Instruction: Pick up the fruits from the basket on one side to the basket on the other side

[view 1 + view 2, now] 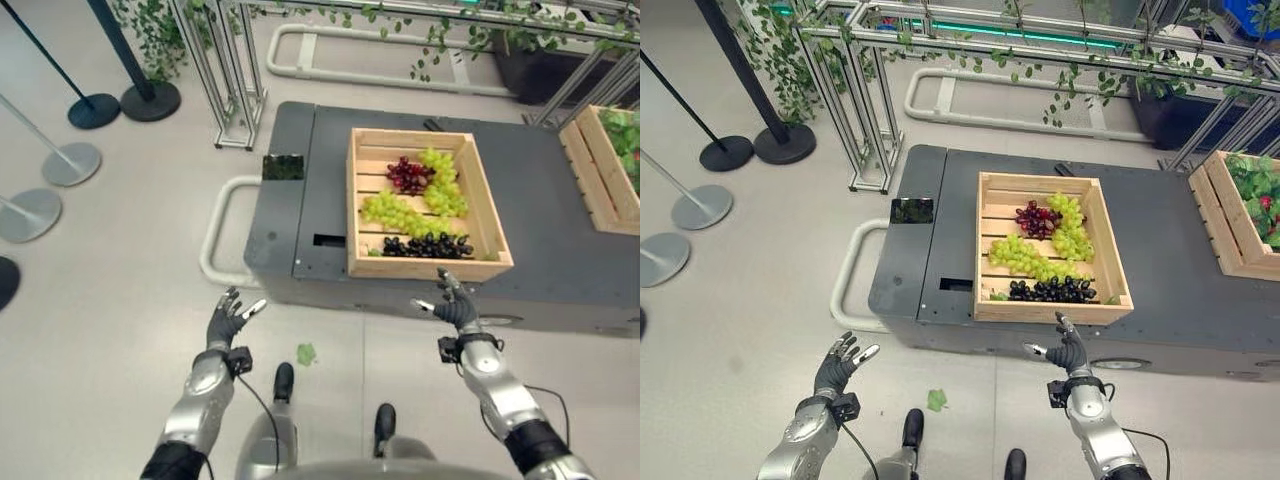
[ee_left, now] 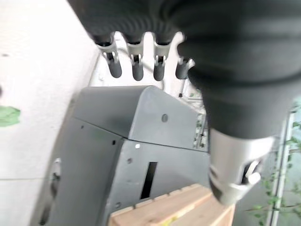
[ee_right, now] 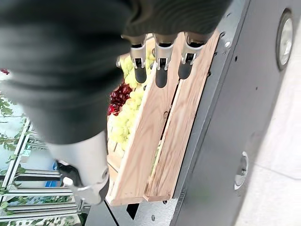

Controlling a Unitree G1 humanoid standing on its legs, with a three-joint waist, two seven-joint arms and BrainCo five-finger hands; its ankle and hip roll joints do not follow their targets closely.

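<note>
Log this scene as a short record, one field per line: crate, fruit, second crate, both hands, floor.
crate: wooden crate on the grey platform, ahead of the robot
fruit: green grapes, red grapes and black grapes, all in the crate
second crate: another crate at the platform's right end, with leaves inside
left hand: open, empty, short of the platform
right hand: open, empty, just before the crate's near wall
floor: a green leaf between the arms
</note>
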